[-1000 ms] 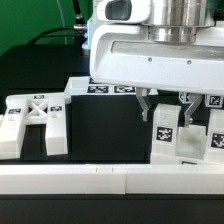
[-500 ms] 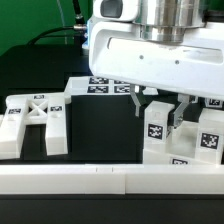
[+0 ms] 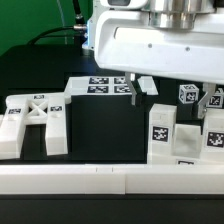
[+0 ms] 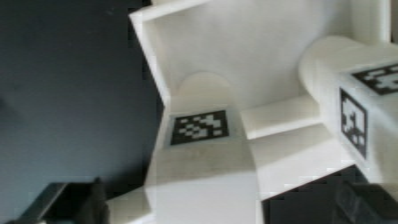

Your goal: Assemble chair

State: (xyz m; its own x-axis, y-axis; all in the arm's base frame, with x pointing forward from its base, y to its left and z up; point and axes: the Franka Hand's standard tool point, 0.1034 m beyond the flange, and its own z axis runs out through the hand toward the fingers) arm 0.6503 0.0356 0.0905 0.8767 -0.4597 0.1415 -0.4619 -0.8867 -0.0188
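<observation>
The gripper (image 3: 172,97) is being held low at the exterior view's right, pointing straight down, with jaws standing wide apart and nothing being grasped. The tagged chair block (image 3: 163,135) is sitting just beneath, clear of the fingers (image 3: 134,92). The X-braced frame (image 3: 33,122) is lying well apart at the exterior view's left, near the marker board (image 3: 100,86).

A black tabletop (image 3: 95,130) is stretching across the scene, and a white rail (image 3: 60,180) is running along its near edge. Behind it, a green backdrop (image 3: 30,20) is filling the exterior view's upper left, where dark cables (image 3: 55,35) are trailing across under soft, even light.
</observation>
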